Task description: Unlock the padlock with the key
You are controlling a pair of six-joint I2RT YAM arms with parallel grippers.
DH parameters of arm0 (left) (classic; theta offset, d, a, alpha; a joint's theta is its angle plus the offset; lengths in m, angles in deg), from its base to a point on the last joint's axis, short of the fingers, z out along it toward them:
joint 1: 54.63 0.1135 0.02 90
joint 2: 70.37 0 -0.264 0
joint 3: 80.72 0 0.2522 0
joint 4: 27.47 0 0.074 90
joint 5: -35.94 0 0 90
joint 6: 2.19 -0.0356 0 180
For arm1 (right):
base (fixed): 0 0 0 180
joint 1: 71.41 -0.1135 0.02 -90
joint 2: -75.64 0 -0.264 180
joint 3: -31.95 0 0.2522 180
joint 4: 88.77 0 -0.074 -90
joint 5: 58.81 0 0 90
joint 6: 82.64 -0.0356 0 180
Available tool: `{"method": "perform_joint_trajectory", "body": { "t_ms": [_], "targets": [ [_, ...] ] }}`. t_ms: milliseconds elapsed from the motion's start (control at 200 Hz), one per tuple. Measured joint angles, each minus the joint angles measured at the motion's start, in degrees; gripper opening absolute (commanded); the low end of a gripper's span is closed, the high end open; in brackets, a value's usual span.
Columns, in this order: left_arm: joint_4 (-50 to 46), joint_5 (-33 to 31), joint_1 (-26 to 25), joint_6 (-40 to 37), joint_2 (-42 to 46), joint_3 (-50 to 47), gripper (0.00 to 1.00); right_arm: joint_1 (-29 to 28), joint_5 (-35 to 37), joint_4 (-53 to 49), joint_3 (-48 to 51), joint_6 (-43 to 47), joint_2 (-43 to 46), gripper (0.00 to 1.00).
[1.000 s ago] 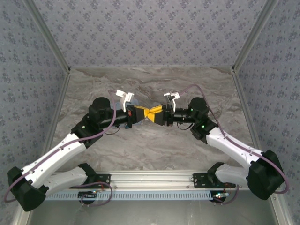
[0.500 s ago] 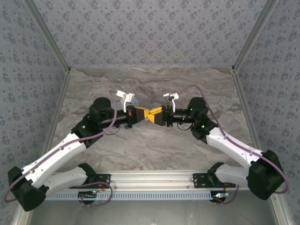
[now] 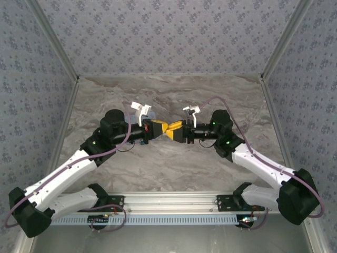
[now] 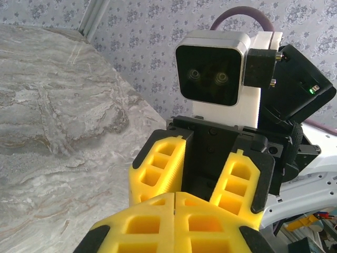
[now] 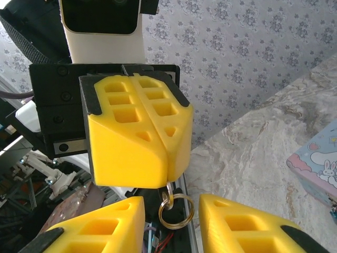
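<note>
The key itself is hidden from us. Only its metal ring (image 5: 176,211) hangs out below the left gripper (image 5: 167,175), whose yellow fingers are pressed together on the key, in the air above the middle of the desk (image 3: 168,163). The right gripper (image 4: 202,171) faces it tip to tip, its fingers spread, with the ring between them. A pastel-blue tin (image 5: 316,163) lies on the desk nearby.
</note>
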Motion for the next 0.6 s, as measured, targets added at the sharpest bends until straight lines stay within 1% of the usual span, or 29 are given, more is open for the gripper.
{"method": "perform_joint_trajectory", "body": {
  "t_ms": [140, 390, 605],
  "targets": [
    [0.0, 0.9, 0.0, -0.3, 0.0, 0.0, 0.0, 0.1, 0.2, -0.1, 0.0, 0.1, 0.0, 0.3],
    [-0.1, 1.4, 0.0, -1.6, 0.0, 0.0, 0.0, 0.1, 0.0, -0.4, 0.0, 0.4, 0.0, 0.22],
    [-0.6, 1.8, 0.0, -3.3, -0.1, 0.1, 0.0, 0.2, -0.3, -0.5, 0.0, 0.4, 0.0, 0.24]
  ]
}}
